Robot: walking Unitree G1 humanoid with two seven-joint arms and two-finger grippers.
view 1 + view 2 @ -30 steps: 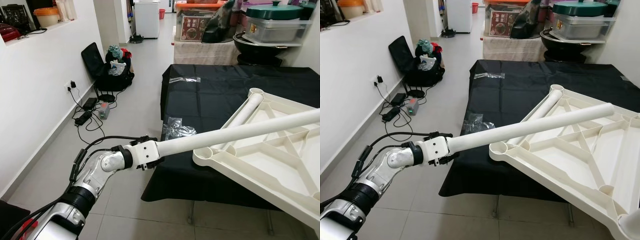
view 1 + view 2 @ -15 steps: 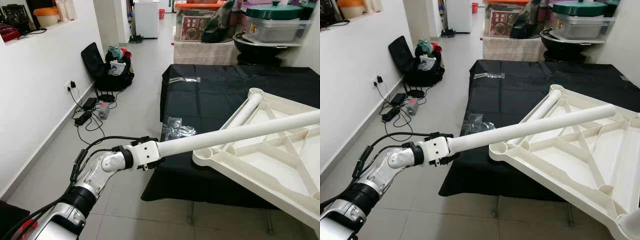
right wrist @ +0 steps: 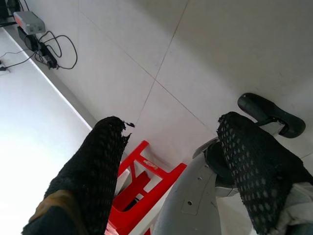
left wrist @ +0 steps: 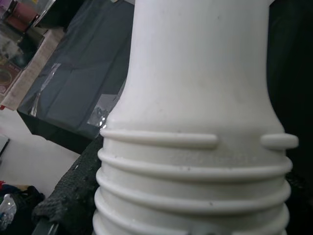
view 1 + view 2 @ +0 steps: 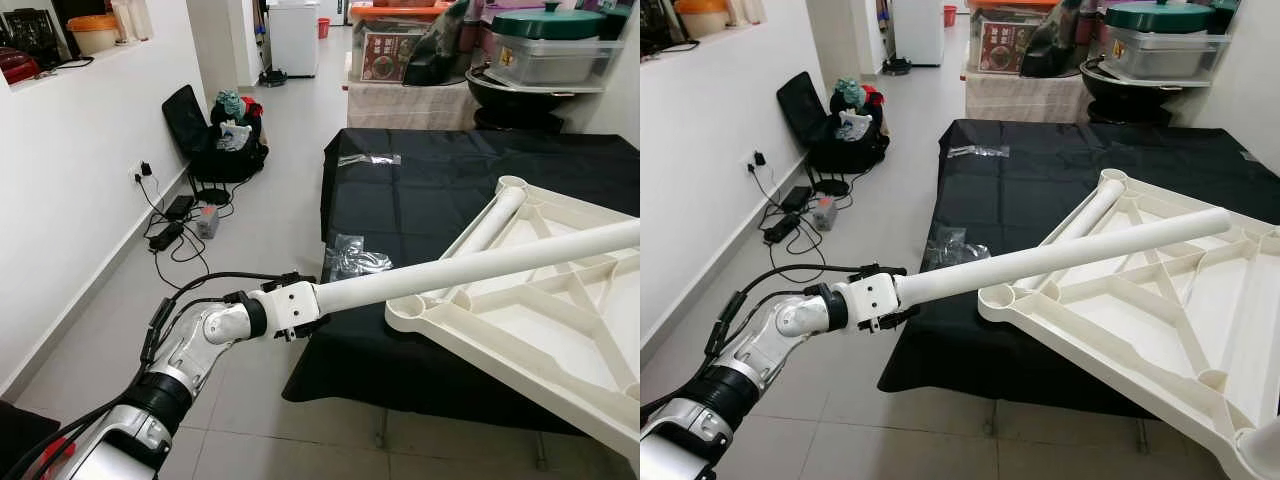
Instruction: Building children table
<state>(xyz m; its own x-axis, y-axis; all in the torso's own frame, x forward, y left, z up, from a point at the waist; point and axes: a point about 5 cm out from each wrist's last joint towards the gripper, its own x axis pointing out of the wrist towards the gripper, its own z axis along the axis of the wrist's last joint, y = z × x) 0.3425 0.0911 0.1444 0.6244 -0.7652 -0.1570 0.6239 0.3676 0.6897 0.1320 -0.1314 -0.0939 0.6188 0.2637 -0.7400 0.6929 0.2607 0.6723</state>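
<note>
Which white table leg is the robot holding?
The long leg sticking out over the floor, gripped by the left gripper. The other leg lies on the upside-down tabletop.

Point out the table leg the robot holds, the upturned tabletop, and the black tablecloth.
table leg (image 5: 1060, 254), right eye view, middle of the white tube.
upturned tabletop (image 5: 1110, 318), right eye view, a rib of its underside.
black tablecloth (image 5: 430, 190), left eye view, bare cloth behind the tabletop.

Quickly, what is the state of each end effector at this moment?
Left end effector: closed on the white table leg, at its threaded end.
Right end effector: open, holding nothing, pointing down at the floor.
</note>
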